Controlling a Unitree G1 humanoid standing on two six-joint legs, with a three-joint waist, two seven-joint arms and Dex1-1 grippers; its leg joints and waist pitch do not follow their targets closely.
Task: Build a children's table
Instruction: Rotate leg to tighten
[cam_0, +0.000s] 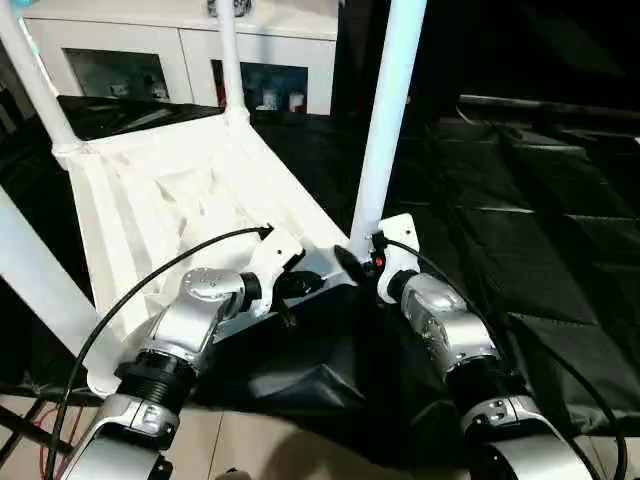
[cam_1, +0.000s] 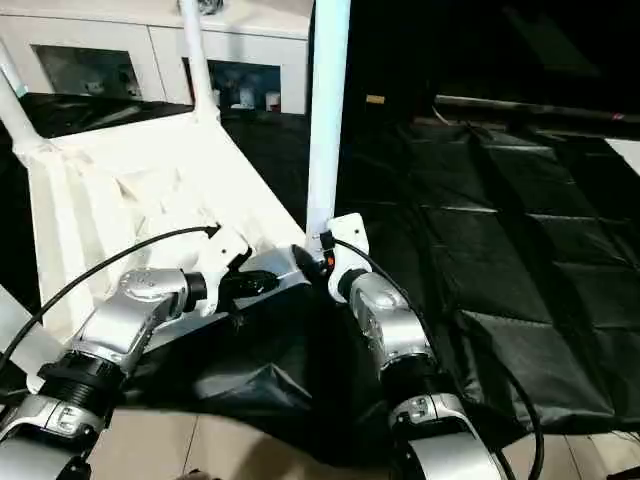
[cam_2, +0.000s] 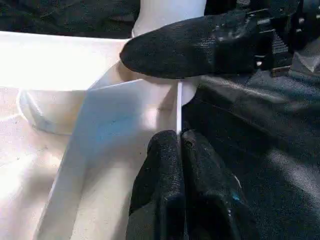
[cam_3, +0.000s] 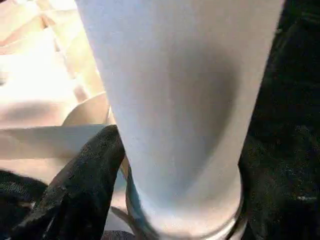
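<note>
Upside down on a black sheet (cam_0: 520, 270), the children's table (cam_0: 170, 200): ribbed underside up, legs rising from the corner sockets. Nearest, on the right, one leg (cam_0: 385, 120) standing upright in its socket at the top's near corner; two more legs at the far corners and a fourth at the near left. At the foot of that near leg, the right gripper (cam_3: 165, 200), with the tube between its black fingers (cam_3: 75, 185); spread wide, pressed close on the near side, though whether clamped on the tube or merely around it cannot be told. Just beside it, the left gripper (cam_2: 182, 145), fingers pressed together on the thin raised edge of the top near the same socket. Beyond the table, a white cabinet (cam_0: 190, 50) with glass doors and small items behind them. Black cables looping over both silver forearms. Pale floor (cam_0: 250, 440) in front of the sheet's crumpled near edge.
</note>
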